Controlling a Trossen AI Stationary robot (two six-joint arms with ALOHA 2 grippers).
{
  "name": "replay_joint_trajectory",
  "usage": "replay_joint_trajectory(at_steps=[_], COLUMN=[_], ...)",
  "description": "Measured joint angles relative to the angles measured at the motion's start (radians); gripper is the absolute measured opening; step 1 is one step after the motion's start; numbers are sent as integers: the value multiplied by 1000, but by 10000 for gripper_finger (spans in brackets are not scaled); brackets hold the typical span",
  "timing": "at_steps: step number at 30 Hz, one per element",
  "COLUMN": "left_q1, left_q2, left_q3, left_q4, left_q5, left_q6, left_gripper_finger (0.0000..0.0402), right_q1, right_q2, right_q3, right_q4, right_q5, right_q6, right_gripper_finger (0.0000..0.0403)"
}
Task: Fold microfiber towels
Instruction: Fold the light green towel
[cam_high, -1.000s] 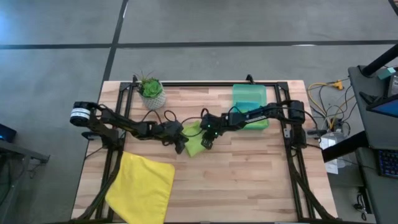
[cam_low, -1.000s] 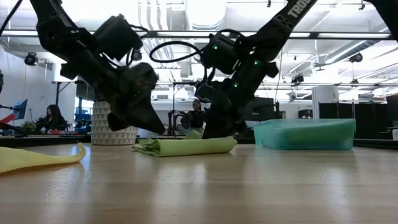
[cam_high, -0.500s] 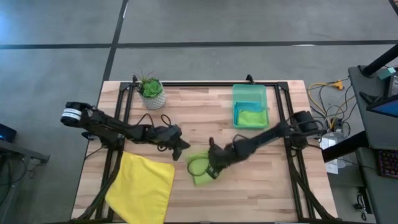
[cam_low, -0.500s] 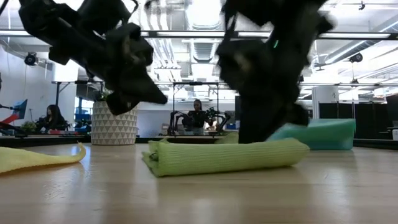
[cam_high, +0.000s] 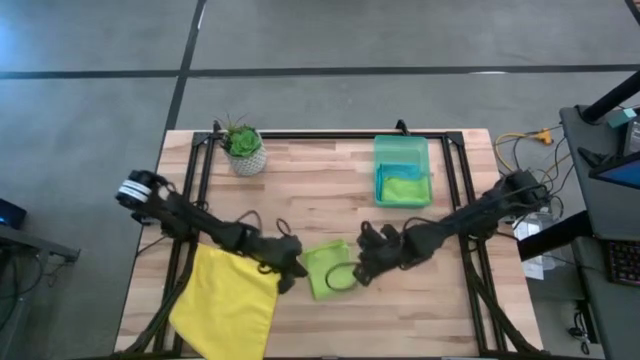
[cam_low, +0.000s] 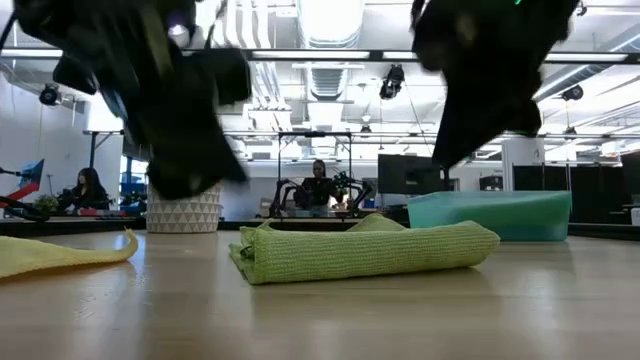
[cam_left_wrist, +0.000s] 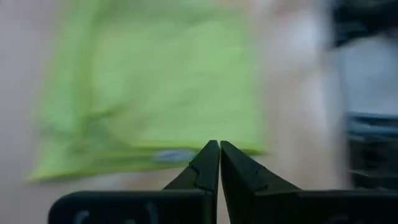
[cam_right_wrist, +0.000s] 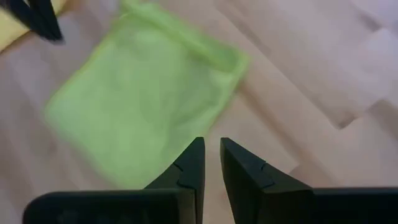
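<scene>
While folded, lime towel (cam_high: 327, 269) between claws.

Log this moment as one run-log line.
folded lime towel flat on table | left tool shut, beside it | right tool slightly open, empty | yellow towel unfolded

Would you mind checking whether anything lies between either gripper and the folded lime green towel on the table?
Nothing visible does: the folded lime green towel lies on bare wood, with the left gripper and right gripper flanking it.
</scene>
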Motion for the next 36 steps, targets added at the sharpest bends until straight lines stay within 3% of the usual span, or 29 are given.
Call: replay_joint_trajectory(at_steps=[3, 6, 10, 16, 23, 30, 36], left_q1=[-18, -11, 4, 19, 76, 130, 100], left_q2=[62, 113, 206, 335, 339, 274, 251], left_q3=[82, 166, 256, 402, 473, 526, 523], left_q4=[-139, -288, -328, -311, -342, -335, -281], left_q5=[-147, -203, -194, -191, -197, -85, 14], left_q6=[-59, -76, -50, 109, 355, 466, 543], left_gripper_finger=[0, 0, 0, 0, 0, 0, 0], right_q1=[-30, -38, -33, 20, 145, 210, 211], right_q2=[0, 5, -22, -90, -195, -268, -257], right_q3=[-30, -56, -76, -108, -176, -380, -455], right_q4=[-4, -9, -3, -13, 134, 497, 538], right_q5=[-11, -20, -39, -51, -23, -28, -29], right_q6=[-7, -22, -47, -89, -262, -268, -401], right_gripper_finger=[47, 47, 48, 48, 47, 47, 48])
